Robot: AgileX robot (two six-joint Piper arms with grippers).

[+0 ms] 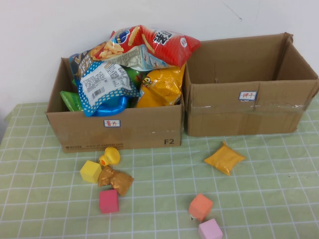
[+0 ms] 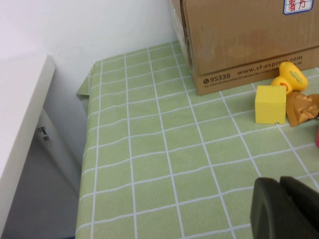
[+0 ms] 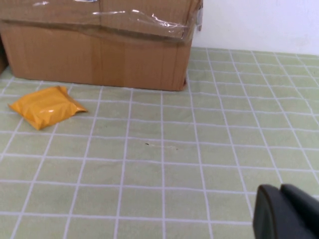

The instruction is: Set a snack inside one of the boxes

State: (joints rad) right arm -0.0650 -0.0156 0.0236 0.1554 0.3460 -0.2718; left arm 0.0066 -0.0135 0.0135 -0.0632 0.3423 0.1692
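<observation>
A: Where's the risk?

B: The flat yellow foil snack packet [image 1: 224,158] lies on the green checked counter [image 1: 159,199] just before the empty right cardboard box [image 1: 249,84]; thin and slippery, it could slide out of a pinch. The overfull left cardboard box [image 1: 119,129] would likely spill.

A: The hands?

B: Left hand [image 2: 286,209] and right hand [image 3: 286,211] are only dark edges in their wrist views; both are clenched, holding nothing.

A: Room?

B: Bare counter right of that box; the orange cube [image 1: 200,206] and pink cube [image 1: 210,229] sit nearer the robot.
</observation>
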